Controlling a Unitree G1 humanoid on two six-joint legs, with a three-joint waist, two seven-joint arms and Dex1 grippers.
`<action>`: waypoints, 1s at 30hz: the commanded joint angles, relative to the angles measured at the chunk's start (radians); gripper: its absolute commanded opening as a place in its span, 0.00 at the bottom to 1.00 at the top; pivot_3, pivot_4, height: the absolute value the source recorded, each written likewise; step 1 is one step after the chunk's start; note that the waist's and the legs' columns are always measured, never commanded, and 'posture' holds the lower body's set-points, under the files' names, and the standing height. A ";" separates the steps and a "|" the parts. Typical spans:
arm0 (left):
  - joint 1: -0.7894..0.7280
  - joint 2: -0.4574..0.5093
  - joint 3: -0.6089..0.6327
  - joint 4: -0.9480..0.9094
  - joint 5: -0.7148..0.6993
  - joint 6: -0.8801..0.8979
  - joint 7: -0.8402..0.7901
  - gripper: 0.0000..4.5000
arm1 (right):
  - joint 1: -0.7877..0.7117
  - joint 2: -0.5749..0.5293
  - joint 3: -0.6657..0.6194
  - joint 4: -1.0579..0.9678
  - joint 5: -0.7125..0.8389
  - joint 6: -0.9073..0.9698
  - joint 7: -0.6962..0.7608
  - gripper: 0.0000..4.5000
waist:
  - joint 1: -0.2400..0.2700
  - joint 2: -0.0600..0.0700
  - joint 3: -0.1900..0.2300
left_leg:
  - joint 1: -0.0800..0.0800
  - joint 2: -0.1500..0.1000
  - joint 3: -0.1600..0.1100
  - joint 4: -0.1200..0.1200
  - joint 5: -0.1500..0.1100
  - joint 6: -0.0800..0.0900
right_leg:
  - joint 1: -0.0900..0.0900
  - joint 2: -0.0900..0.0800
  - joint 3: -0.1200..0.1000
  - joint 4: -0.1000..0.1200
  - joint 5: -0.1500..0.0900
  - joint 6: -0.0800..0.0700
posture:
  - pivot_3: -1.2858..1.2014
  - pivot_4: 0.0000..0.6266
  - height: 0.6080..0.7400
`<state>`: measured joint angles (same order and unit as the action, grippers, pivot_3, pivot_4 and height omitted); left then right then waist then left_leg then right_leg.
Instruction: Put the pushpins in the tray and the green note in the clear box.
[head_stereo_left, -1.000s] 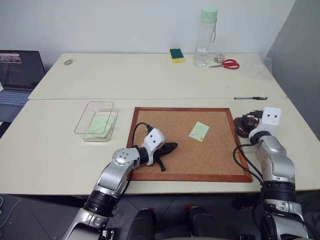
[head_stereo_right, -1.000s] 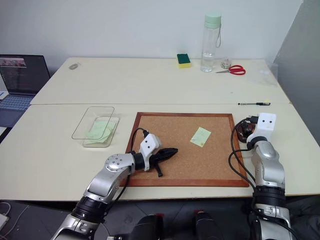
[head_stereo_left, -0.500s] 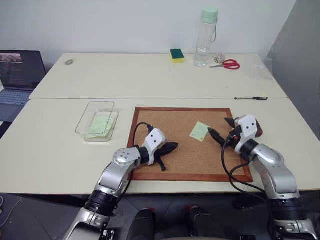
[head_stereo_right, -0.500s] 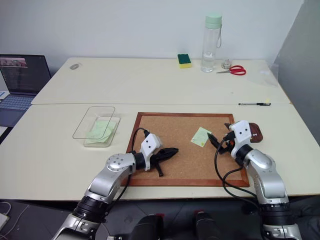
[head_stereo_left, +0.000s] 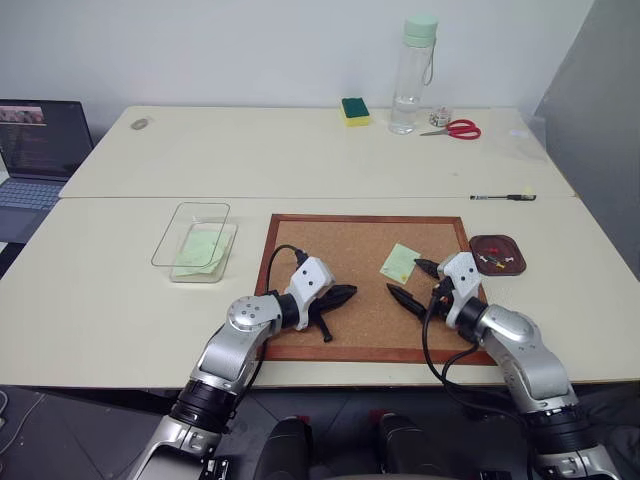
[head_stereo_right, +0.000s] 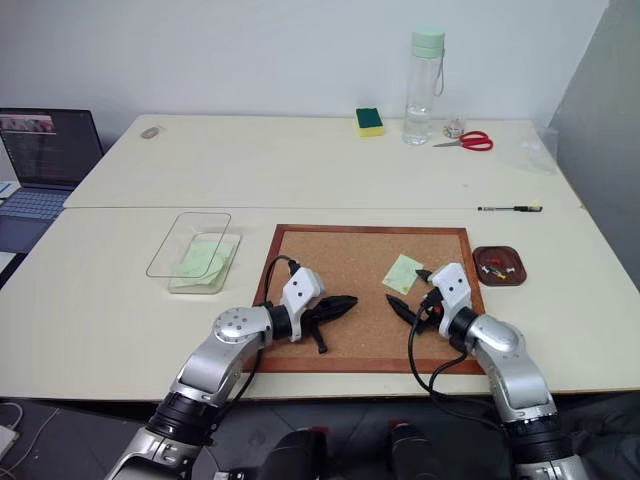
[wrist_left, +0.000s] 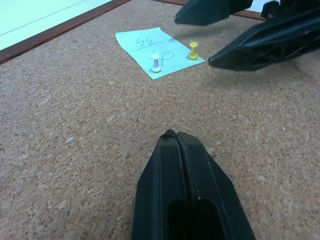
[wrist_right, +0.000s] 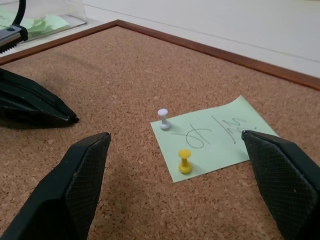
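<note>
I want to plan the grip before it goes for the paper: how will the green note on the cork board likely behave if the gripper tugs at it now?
The green note looks thin and floppy, so it would probably bend. A white pushpin and a yellow pushpin stand in it, so tugging may tear it. The open right gripper likely should pull those first.

A pale green note (wrist_right: 216, 136) lies flat, pinned by white (wrist_right: 163, 119) and yellow (wrist_right: 184, 161) pushpins; more pushpins (head_stereo_left: 493, 264) fill the brown tray (head_stereo_left: 498, 254); the clear box (head_stereo_left: 196, 242) holds green paper.
</note>
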<state>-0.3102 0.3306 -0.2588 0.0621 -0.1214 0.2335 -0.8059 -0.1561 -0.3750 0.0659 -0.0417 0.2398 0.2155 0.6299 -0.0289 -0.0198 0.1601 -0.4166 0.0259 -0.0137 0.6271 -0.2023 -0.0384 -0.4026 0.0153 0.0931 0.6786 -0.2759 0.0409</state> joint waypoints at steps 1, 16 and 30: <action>0.019 -0.009 -0.034 0.029 0.018 0.018 0.000 0.00 | -0.026 0.004 0.004 0.000 -0.011 -0.035 0.012 0.95 | 0.000 0.000 0.000 | 0.000 0.000 0.000 0.000 0.000 0.000 | 0.000 0.000 0.000 0.000 0.000 0.000 | 0.52 0.24 1.00; 0.020 -0.013 -0.032 0.022 0.019 0.023 0.004 0.00 | -0.037 0.013 0.000 0.025 -0.006 -0.029 0.034 0.29 | 0.000 0.000 0.000 | 0.000 0.000 0.000 0.000 0.000 0.000 | 0.000 0.000 0.000 0.000 0.000 0.000 | 0.52 0.24 1.00; 0.017 -0.011 -0.031 0.024 0.020 0.026 0.006 0.00 | -0.043 0.025 -0.014 0.037 -0.016 -0.037 0.015 0.01 | 0.000 0.000 0.000 | 0.000 0.000 0.000 0.000 0.000 0.000 | 0.000 0.000 0.000 0.000 0.000 0.000 | 0.52 0.24 1.00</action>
<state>-0.3073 0.3281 -0.2587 0.0572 -0.1156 0.2348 -0.7990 -0.1797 -0.3562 0.0608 0.0078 0.2204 0.2017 0.6496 -0.0287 -0.0198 0.1601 -0.4164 0.0260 -0.0137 0.6271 -0.2023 -0.0384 -0.4025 0.0155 0.0930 0.6787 -0.2759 0.0410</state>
